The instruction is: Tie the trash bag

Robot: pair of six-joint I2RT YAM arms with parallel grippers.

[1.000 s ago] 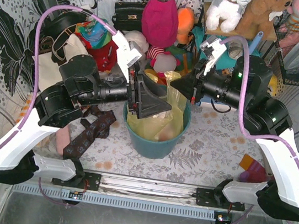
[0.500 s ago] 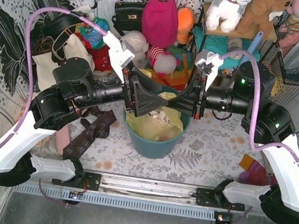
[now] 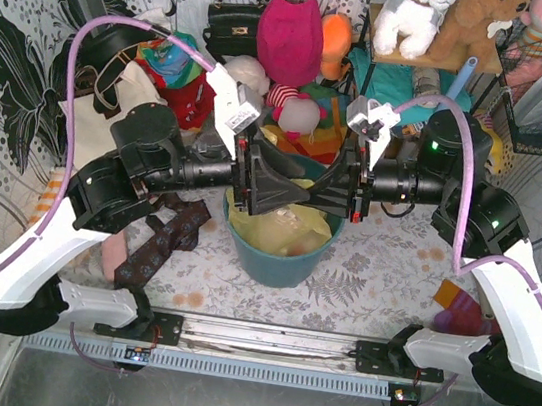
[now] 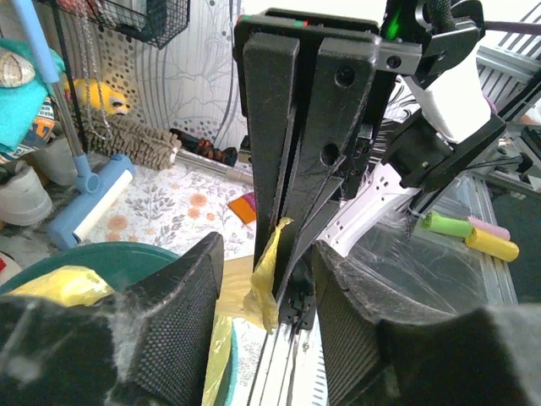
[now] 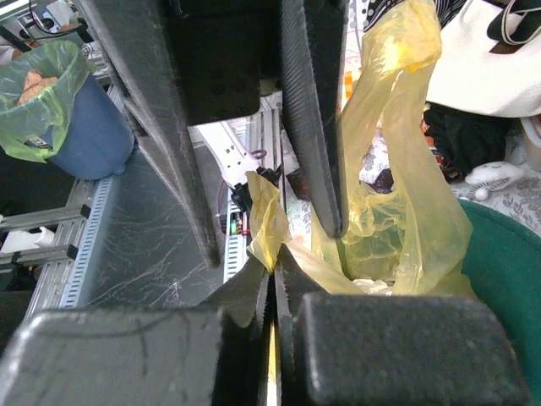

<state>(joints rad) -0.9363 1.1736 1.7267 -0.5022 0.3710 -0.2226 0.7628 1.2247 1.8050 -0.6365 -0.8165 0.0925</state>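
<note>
**Both grippers nose to nose over the bin, right one's got the bag**

The floral table (image 3: 383, 269) has a round teal bin (image 3: 277, 265) in the middle, a bit out from the arm bases. The trash bag (image 3: 277, 232) sits inside it, yellow and crinkly, with its top pulled up above the rim. Behind the bin on the far side there's a heap of plush toys and handbags (image 3: 295, 35). A dark patterned cloth (image 3: 165, 239) lies just left of the bin.

Both arms come in from the sides and meet right over the bin. The left gripper (image 4: 264, 262) is spread apart with nothing in it. The right gripper (image 5: 272, 275) is clamped tight on a thin yellow strip (image 4: 269, 275) of the bag, lined up with the gap between the left one's pads. A loose flap (image 5: 406, 152) of bag stands up just beside them.
</note>
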